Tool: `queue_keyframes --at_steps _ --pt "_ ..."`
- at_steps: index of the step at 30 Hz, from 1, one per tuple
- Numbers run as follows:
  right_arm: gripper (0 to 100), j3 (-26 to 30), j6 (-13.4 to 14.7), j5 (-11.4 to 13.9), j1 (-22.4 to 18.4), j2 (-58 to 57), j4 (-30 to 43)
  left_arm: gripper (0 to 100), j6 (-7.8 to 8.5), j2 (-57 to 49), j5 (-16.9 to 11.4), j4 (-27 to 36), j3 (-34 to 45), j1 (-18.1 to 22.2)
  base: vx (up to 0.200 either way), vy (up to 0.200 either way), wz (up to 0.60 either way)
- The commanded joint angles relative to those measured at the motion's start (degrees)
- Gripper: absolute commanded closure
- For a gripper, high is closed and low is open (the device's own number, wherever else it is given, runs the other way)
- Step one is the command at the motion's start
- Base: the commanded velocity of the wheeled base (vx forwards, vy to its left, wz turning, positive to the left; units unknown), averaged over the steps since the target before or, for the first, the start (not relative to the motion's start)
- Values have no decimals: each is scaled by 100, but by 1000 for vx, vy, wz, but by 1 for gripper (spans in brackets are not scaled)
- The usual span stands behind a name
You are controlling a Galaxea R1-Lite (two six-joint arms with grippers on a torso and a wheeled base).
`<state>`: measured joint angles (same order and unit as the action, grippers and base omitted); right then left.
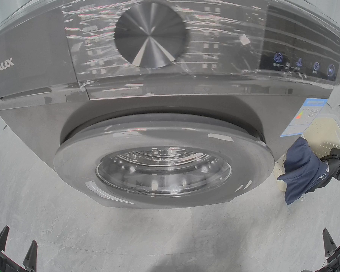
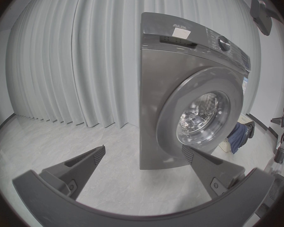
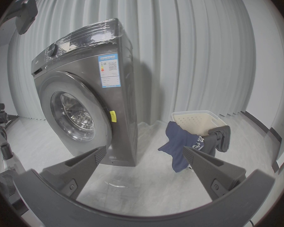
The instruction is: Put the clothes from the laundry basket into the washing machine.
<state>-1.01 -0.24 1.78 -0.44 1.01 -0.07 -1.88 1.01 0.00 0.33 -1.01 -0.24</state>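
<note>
The left gripper (image 1: 19, 235) hung spread and empty, low before the washing machine (image 1: 45, 129), whose door (image 1: 162, 133) was shut. Right of it, a blue garment (image 1: 304, 169) and a black garment (image 1: 338, 163) draped over the basket (image 1: 325, 131) rim; they looked light and limp, best pinched at a bunched fold. The right gripper (image 1: 335, 223) was spread and empty too.

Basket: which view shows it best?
Right wrist view: the basket shows nearly whole beside the washer, clothes draped over its rim. Head view catches a part at the edge; left wrist view, a far-off sliver.
</note>
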Motion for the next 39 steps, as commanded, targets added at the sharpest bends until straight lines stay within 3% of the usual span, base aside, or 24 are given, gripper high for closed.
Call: queue_keyframes --at_steps 1,14,16,19,21,23,26,28,29,30,31,32,33,34,36,39 --pt "0 101 -20 7 18 -57 -10 0 3 -66 0 2 75 -2 0 0 0" --pt "0 92 -37 7 9 -101 -28 0 12 -66 0 2 75 7 -46 0 0" --pt "0 -206 -20 33 -9 -48 -195 0 21 -66 0 2 75 7 0 0 0" --pt "0 -1191 7 15 35 857 -467 0 30 -66 0 -7 75 7 0 0 0" --pt "0 -1375 33 94 70 1481 -546 0 47 -66 0 -7 75 7 0 0 0" --pt "0 -1419 174 279 264 2254 -608 0 38 -66 0 -7 75 7 0 0 0" --pt "0 -1463 525 666 879 3643 -1223 0 30 -66 0 -7 75 7 0 0 0" --pt "0 -1481 622 692 1318 4425 -1865 0 21 -66 0 -7 75 7 0 0 0" --pt "0 -1481 631 692 1353 4487 -1917 0 21 -66 0 -7 75 7 0 0 0" --pt "0 -1516 684 631 1784 5207 -2577 0 30 -66 0 -7 75 7 0 0 0" --pt "0 -1516 692 613 1828 5322 -2682 0 30 -66 0 -7 75 7 0 0 0" --pt "0 -1525 701 472 2101 5884 -3253 0 38 -66 0 -7 75 7 0 0 0" --pt "0 -1525 701 472 2101 5884 -3253 0 38 -66 0 -7 75 7 0 0 0" --pt "0 -1578 692 156 2391 6499 -3816 0 38 -66 0 -7 75 7 0 0 0" --pt "0 -1692 701 -46 2645 6912 -4141 0 30 -66 0 -7 75 7 0 0 0" --pt "0 -1938 692 -116 2848 7378 -4361 0 30 -66 0 -7 75 7 0 0 0"
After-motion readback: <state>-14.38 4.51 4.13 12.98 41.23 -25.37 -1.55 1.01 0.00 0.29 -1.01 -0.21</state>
